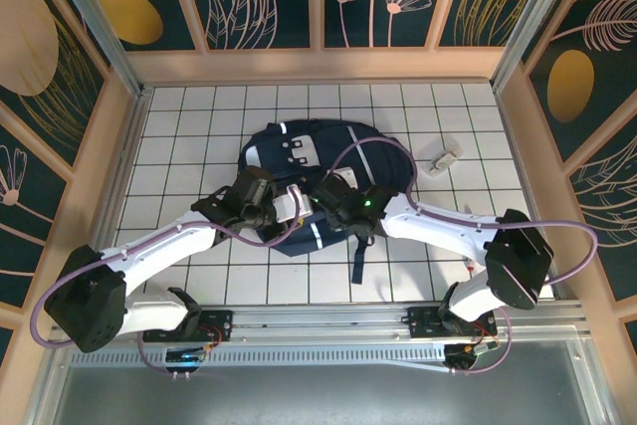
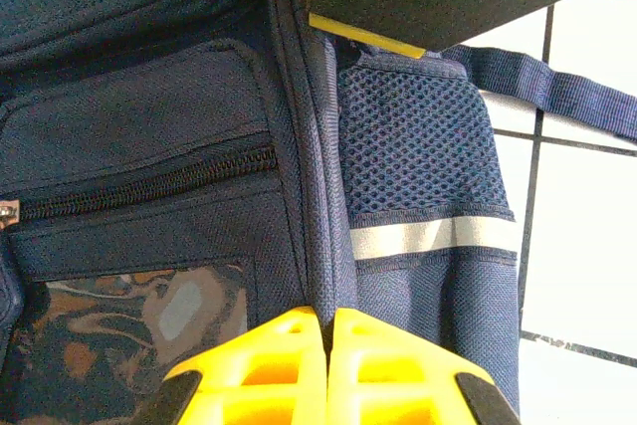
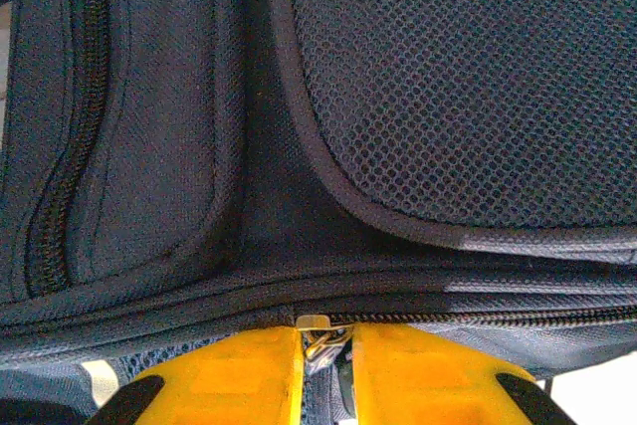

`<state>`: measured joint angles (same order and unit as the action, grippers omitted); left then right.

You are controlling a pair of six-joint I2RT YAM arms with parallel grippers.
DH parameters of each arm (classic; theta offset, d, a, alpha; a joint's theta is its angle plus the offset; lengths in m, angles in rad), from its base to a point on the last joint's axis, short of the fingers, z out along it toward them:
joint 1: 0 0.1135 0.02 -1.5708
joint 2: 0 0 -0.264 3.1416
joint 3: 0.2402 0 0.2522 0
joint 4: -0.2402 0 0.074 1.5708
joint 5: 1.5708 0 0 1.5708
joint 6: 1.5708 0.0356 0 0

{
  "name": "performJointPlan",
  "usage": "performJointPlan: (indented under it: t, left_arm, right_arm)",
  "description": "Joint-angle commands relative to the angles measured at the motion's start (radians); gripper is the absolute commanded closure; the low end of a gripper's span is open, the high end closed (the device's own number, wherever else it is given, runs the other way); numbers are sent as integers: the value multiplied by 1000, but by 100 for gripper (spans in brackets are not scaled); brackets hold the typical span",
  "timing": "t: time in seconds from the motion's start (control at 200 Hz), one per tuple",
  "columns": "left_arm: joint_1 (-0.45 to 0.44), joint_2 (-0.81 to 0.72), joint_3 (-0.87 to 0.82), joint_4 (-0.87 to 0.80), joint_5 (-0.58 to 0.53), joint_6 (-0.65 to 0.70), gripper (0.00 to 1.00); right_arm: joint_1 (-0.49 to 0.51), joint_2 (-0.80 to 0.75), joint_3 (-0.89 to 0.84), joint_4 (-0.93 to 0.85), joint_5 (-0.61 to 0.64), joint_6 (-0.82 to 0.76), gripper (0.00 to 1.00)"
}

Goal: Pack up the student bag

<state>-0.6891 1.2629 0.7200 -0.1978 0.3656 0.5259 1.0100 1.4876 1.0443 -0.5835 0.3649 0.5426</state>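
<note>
On the white tiled tabletop [image 1: 199, 116], the student bag [image 1: 314, 171] is lying flat in the middle, and both arms are reaching over its near end. The left gripper [image 1: 297, 202] [image 2: 325, 320] is pressing its yellow fingers [image 2: 269, 365] tight together, right where a thick seam [image 2: 317, 196] of the bag is running up to them. I cannot tell if any cloth is caught between them. Next to that seam, a netted side pocket [image 2: 418, 136] with a shiny grey stripe [image 2: 433, 236] is showing. The right gripper [image 1: 325, 197] [image 3: 328, 345] is sitting just beside the left one. It has the little metal zipper pull [image 3: 317, 325] of the bag's long zip between its parted yellow fingers. A small white thing [image 1: 445, 159] is lying on the tabletop to the right of the bag, apart from it.
</note>
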Motion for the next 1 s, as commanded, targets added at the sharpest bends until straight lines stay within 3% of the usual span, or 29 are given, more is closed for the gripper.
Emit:
performJointPlan:
  t: [0.0,0.275,0.41,0.686,0.821,0.996]
  left_arm:
    - [-7,-31,-6,4,79,5,100]
    - [-7,-21,-1,9,79,8,100]
    - [-7,-12,2,9,79,9,100]
    - [-7,-7,4,8,79,13,100]
    - [-7,-8,-1,-1,70,30,100]
    - [-6,-45,-10,-9,55,58,100]
  right_arm:
    - [-20,-25,-12,47,-2,-36,78]
    - [-20,-9,-39,44,-12,21,73]
    - [-9,-4,-52,60,-30,51,84]
    - [36,8,-75,29,49,160,85]
    - [37,-10,-69,22,51,135,100]
    - [12,-82,-52,-45,-2,83,100]
